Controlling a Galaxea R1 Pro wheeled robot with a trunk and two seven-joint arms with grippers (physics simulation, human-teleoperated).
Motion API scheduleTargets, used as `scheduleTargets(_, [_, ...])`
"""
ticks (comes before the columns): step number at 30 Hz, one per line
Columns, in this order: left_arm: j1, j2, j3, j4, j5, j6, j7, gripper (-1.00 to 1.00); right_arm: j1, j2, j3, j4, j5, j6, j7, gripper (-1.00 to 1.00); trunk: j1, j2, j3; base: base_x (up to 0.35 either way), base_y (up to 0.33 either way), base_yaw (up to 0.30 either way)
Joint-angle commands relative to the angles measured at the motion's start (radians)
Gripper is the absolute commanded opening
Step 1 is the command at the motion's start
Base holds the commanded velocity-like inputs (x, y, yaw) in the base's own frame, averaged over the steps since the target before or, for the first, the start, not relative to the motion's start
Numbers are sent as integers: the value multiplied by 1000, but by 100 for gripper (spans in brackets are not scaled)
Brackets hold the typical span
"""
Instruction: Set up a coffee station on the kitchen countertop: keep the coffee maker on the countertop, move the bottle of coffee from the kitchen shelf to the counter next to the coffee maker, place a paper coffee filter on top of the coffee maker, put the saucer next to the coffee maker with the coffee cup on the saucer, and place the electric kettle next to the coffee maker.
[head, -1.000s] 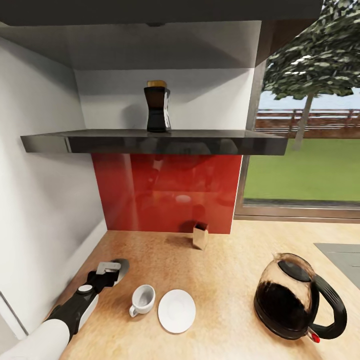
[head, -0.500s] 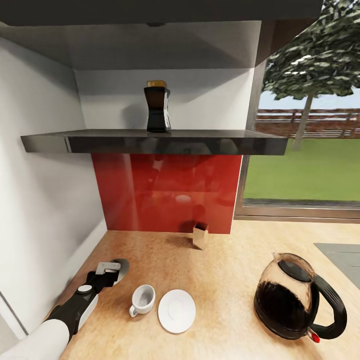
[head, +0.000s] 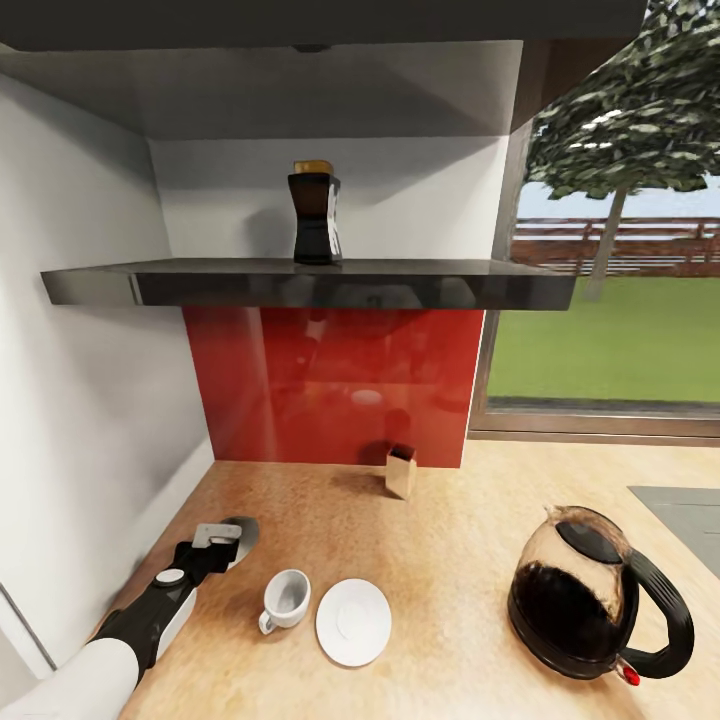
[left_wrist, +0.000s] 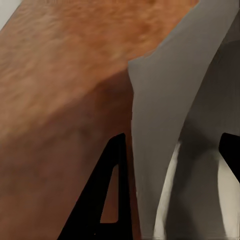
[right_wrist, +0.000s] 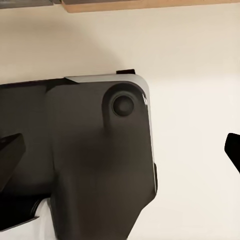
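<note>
On the dark shelf (head: 300, 285) stands the dark coffee bottle (head: 315, 215) with a gold lid. A glass electric kettle (head: 585, 600) with a black handle sits on the wooden countertop (head: 450, 520) at the right. The white coffee cup (head: 286, 598) rests beside the white saucer (head: 353, 622), not on it. My left gripper (head: 215, 538) lies low at the counter's left, and the grey paper coffee filter (head: 240, 528) is at its tips. In the left wrist view the filter (left_wrist: 170, 125) sits between the fingers (left_wrist: 112, 190), which are drawn partly together. My right gripper (right_wrist: 120, 150) is open and empty.
A small tan box (head: 402, 470) stands against the red backsplash (head: 330, 385). A white wall (head: 80, 400) closes the counter's left side. A window (head: 610, 330) and a grey inset (head: 685, 515) are at the right. The right wrist view faces a dark robot panel (right_wrist: 85, 165).
</note>
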Motion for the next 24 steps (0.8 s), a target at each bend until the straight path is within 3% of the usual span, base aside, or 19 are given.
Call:
scheduleTargets(1, [-1,0,-5,-3,-3,0,1,-100,-1,1,-5,1,0,-4,1,100,0,-1,0,0,0,0])
scheduleTargets(7, [-17,1,0,-21,4,50,-6,-100,-1,1,-5,1,0,-4,1,100,0,-1,0,0,0,0])
scheduleTargets(9, [-33,-4,1,-78,8,96,-8,-100,0,1,-5,1,0,-4,2,100,0,-1,0,0,0,0])
scheduleTargets(11, [-45,-6,4,-195,11,176,-17,-100,0,1,-7,1,0,-4,2,100,0,-1,0,0,0,0])
scheduleTargets(14, [-41,-6,8,-281,13,219,-70,-100,-1,2,-7,1,-1,-4,1,100,0,-1,0,0,0,0])
scheduleTargets(16, [-38,-4,12,-327,13,235,-137,-100,0,3,-7,1,-1,-4,0,100,0,-1,0,0,0,0])
scheduleTargets(20, [-33,1,13,-361,13,244,-245,-100,-1,4,-7,1,-1,-4,0,100,0,-1,0,0,0,0])
scheduleTargets(24, [-32,8,24,-369,19,245,-280,-100,0,6,-7,1,-1,-5,-1,100,0,-1,0,0,0,0])
